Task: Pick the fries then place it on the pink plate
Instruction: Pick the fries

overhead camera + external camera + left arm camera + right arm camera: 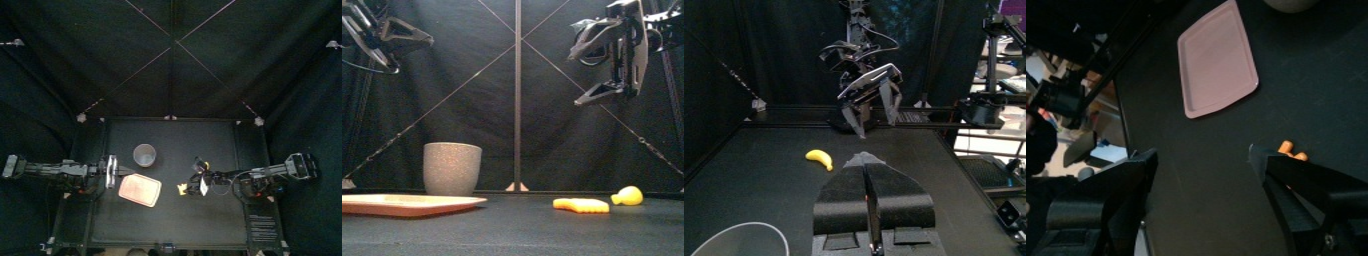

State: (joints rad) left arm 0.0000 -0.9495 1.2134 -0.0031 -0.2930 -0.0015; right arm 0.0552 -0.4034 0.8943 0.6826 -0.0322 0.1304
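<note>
Fries (581, 205) on table (516, 232) beside pink plate (409, 204) (apart). Left gripper (866, 165) pinched closed, empty; right gripper (1203, 162) spread wide.

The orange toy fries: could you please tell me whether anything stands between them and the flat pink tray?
Nothing visible does. Only bare black table separates the orange toy fries from the flat pink tray. The tall grey speckled cup stands behind the tray, and a yellow toy lies on the fries' other side.
</note>
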